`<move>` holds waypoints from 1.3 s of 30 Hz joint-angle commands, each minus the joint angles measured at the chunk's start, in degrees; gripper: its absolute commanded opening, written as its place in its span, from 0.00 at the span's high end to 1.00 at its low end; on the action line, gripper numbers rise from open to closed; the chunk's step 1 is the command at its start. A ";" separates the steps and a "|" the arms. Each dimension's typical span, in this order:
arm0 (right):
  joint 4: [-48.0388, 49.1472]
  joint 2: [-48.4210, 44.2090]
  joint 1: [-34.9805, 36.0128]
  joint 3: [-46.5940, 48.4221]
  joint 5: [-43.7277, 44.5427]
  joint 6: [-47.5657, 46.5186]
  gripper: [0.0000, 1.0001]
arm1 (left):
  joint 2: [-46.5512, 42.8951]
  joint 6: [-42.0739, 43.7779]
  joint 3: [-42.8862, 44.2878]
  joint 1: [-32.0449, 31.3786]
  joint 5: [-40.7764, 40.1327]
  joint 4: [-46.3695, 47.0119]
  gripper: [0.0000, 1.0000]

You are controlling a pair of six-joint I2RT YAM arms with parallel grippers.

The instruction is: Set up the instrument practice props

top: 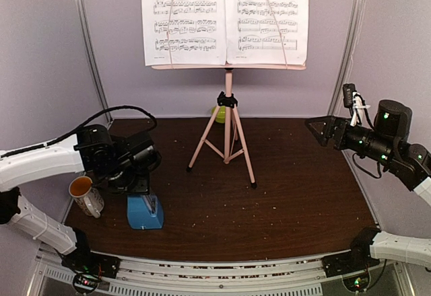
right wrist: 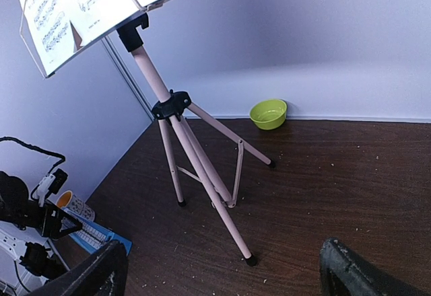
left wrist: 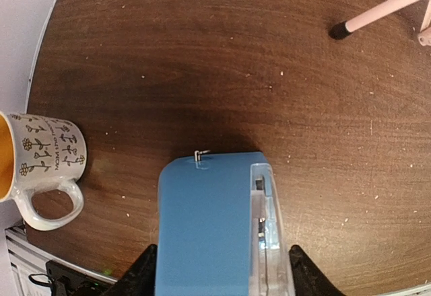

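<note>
The pink tripod music stand [top: 228, 118] stands at the table's back middle, and the right wrist view shows it too [right wrist: 202, 168]. Two white sheet-music pages [top: 183, 17] [top: 266, 17] rest side by side on its desk. The small blue pyramid metronome [top: 145, 212] with its clear cover stands upright at the front left. My left gripper [top: 139, 187] is over its top, with a finger against each side [left wrist: 223, 272]. My right gripper [top: 324, 129] is open and empty, raised at the right and facing the stand [right wrist: 225, 276].
A cream mug with an orange inside [top: 85, 195] stands just left of the metronome, close to my left arm [left wrist: 40, 168]. A small lime-green bowl [right wrist: 268, 114] sits by the back wall behind the stand. The tripod's legs [top: 244, 153] spread over the table's middle.
</note>
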 commanded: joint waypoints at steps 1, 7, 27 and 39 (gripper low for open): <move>0.88 -0.18 -0.26 -0.12 -0.23 0.67 0.00 | 2.17 6.01 3.08 0.12 1.62 3.61 0.56; 1.19 -0.09 -0.22 -0.30 -0.16 0.59 0.00 | 6.27 17.55 9.39 -0.50 3.71 9.79 0.60; 0.79 -1.45 -0.19 -2.33 1.02 1.58 0.00 | 33.50 55.54 40.93 -5.86 21.97 20.54 0.62; 0.95 -1.80 -0.17 -4.46 0.25 3.09 0.00 | 38.29 59.57 48.17 -6.21 24.56 15.97 0.19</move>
